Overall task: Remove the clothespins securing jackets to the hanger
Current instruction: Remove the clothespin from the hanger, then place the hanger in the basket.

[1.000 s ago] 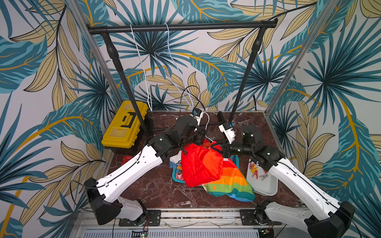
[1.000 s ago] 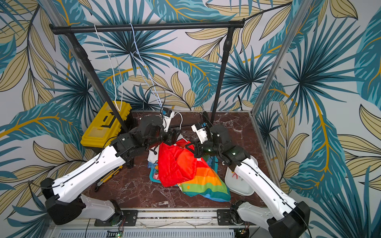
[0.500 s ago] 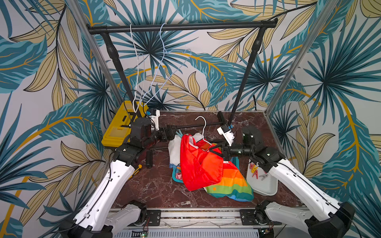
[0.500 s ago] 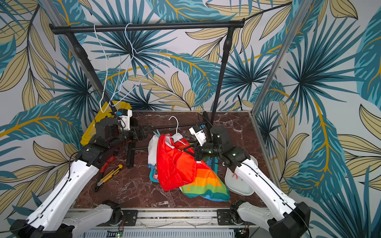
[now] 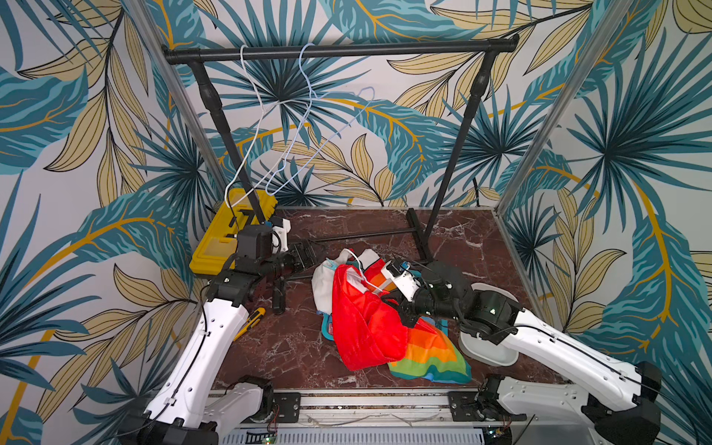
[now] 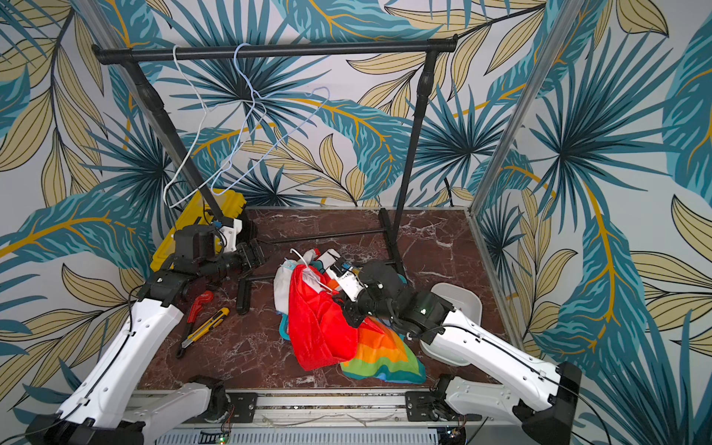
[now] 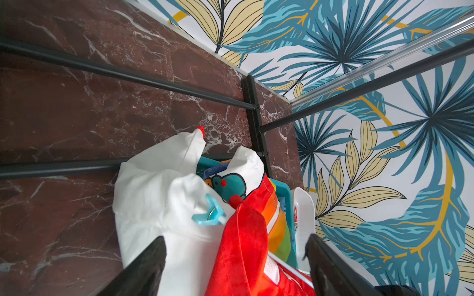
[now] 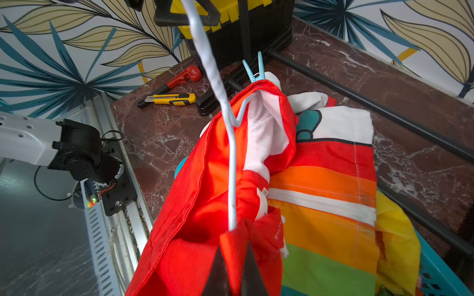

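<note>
L gripper [image 7: 234,242] jaws apart near teal clothespin [image 7: 209,215]; R gripper [image 8: 234,244] clamped on red-hooded jacket [image 8: 200,192]

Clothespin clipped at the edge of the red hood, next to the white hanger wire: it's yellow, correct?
Not quite. The clothespin clipped at the edge of the red hood, next to the white hanger wire, is light blue, not yellow. The right wrist view shows it plainly.
</note>
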Action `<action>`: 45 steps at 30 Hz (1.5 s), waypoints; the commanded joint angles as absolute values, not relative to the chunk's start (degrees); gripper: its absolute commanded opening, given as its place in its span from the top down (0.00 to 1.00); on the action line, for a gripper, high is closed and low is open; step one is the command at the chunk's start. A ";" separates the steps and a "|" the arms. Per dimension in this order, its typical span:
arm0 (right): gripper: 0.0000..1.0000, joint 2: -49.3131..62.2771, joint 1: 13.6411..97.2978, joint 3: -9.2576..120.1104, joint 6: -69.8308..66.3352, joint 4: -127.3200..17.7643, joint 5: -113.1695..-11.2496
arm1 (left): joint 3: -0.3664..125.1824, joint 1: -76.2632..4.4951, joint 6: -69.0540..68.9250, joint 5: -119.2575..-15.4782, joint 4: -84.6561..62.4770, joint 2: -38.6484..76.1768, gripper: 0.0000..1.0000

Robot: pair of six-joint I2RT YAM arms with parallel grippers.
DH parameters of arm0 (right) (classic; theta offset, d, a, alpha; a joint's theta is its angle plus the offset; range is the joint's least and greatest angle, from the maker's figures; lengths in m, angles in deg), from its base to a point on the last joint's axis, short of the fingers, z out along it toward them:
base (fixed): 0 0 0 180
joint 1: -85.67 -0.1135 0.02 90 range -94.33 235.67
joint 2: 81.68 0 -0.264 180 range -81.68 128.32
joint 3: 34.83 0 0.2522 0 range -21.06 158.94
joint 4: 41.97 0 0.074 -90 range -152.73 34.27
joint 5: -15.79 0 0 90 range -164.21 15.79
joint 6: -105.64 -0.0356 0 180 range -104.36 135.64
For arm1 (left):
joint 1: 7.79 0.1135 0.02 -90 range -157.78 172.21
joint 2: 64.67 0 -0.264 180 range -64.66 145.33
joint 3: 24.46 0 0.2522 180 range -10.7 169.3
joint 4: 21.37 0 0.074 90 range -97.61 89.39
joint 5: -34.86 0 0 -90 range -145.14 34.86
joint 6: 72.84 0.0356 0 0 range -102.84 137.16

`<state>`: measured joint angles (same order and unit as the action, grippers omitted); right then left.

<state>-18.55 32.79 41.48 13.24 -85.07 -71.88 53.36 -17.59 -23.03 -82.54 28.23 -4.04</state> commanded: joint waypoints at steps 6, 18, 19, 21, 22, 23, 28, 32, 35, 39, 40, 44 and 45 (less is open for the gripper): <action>1.00 -13.94 23.71 41.47 17.39 -88.34 -87.62 | 49.79 -15.77 -27.55 -89.22 31.55 -1.80 0.18; 1.00 -12.42 20.29 41.14 18.66 -88.02 -91.17 | 46.33 -13.59 -33.55 -99.27 22.07 6.35 0.41; 1.00 -12.42 20.35 41.03 18.79 -87.82 -91.30 | 46.13 -13.59 -33.61 -99.77 22.09 6.48 0.43; 1.00 -12.27 20.33 41.02 18.89 -87.54 -91.52 | 45.52 -13.52 -33.60 -100.24 22.10 6.48 0.44; 1.00 -12.25 20.35 41.11 18.87 -87.54 -91.52 | 45.23 -13.50 -33.55 -100.14 22.03 6.44 0.45; 1.00 -12.33 20.29 40.98 18.86 -87.18 -91.44 | 45.08 -13.50 -33.43 -100.03 22.02 6.50 0.46; 1.00 -11.51 20.28 41.23 19.24 -86.97 -92.33 | 44.55 -13.34 -33.47 -100.48 21.49 6.25 0.42; 1.00 -11.64 20.29 41.05 19.23 -86.50 -91.97 | 43.82 -12.27 -32.07 -98.06 22.75 3.63 0.37; 1.00 -11.29 20.31 41.14 19.41 -85.98 -91.93 | 43.40 -12.27 -30.54 -95.16 24.36 2.36 0.35; 1.00 -11.02 20.30 41.37 19.34 -86.03 -91.26 | 43.30 -12.27 -30.55 -97.30 24.25 4.34 0.35; 1.00 -11.02 20.31 41.47 19.34 -85.96 -91.35 | 43.31 -12.27 -30.76 -97.22 23.85 4.58 0.35; 1.00 -11.02 20.37 41.58 19.24 -86.05 -91.44 | 43.24 -12.27 -32.20 -99.16 21.29 5.43 0.37; 1.00 -11.01 20.32 41.57 19.21 -86.03 -91.36 | 43.21 -12.27 -32.53 -99.35 21.09 5.93 0.37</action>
<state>-11.90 20.37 41.50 19.14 -84.77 -90.28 43.93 -12.80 -32.25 -97.97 23.09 5.18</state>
